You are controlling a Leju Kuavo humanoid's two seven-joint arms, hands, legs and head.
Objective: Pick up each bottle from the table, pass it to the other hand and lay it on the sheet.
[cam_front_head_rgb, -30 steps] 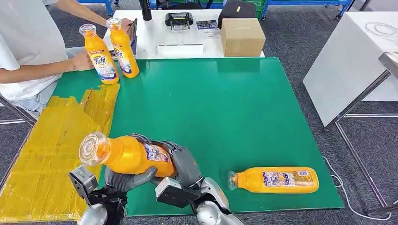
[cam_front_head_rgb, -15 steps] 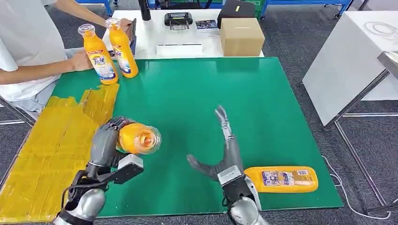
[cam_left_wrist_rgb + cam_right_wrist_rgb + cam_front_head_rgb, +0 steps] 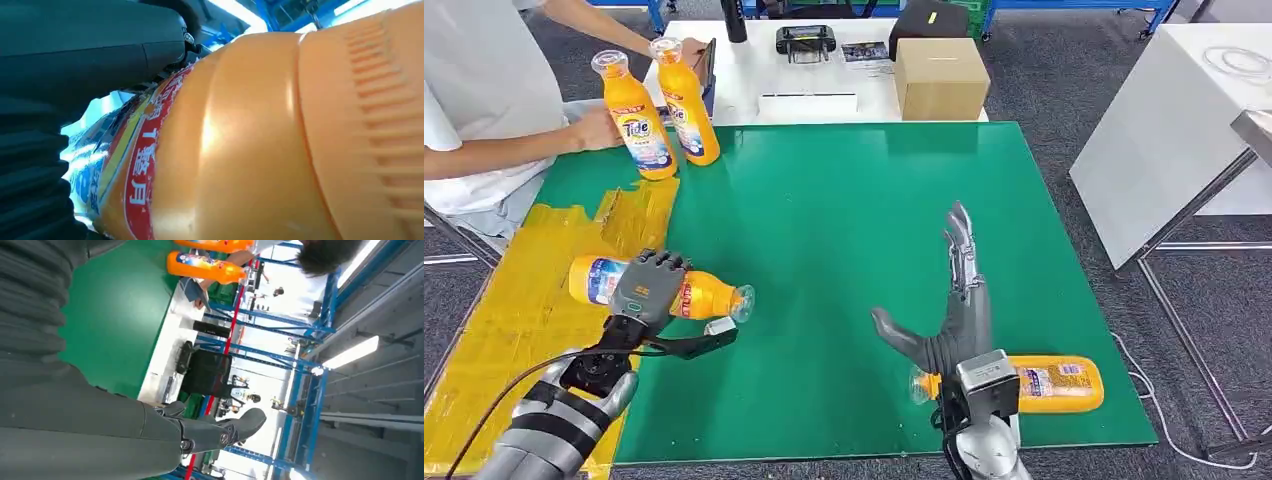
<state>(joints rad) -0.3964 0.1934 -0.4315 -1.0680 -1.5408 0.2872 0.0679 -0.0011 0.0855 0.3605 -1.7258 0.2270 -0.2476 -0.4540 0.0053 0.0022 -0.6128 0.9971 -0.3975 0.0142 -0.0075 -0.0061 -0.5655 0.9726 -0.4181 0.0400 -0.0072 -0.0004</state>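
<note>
**Left hand holds a bottle over the sheet's edge**

We see the green worktop (image 3: 844, 250) spread across most of the head view, with the yellow sheet (image 3: 514, 330) covering its left side. A white table (image 3: 824, 75) stands behind it, carrying a cardboard box (image 3: 940, 78).

A person's arm (image 3: 514, 150) reaches in at the far left corner, a hand resting by two upright bottles (image 3: 656, 105) that stand just beside each other.

Our left hand (image 3: 646, 288) grips the held bottle (image 3: 669, 290) around its middle — the bottle lies on its side, base over the sheet, cap end over the green. We cannot tell whether it touches the surface. The left wrist view shows its orange body and label close against the fingers.

Our right hand (image 3: 954, 300) is raised with fingers spread and straight, holding nothing. Just behind it lies the last bottle (image 3: 1049, 384) — on its side near the worktop's front right edge.
</note>
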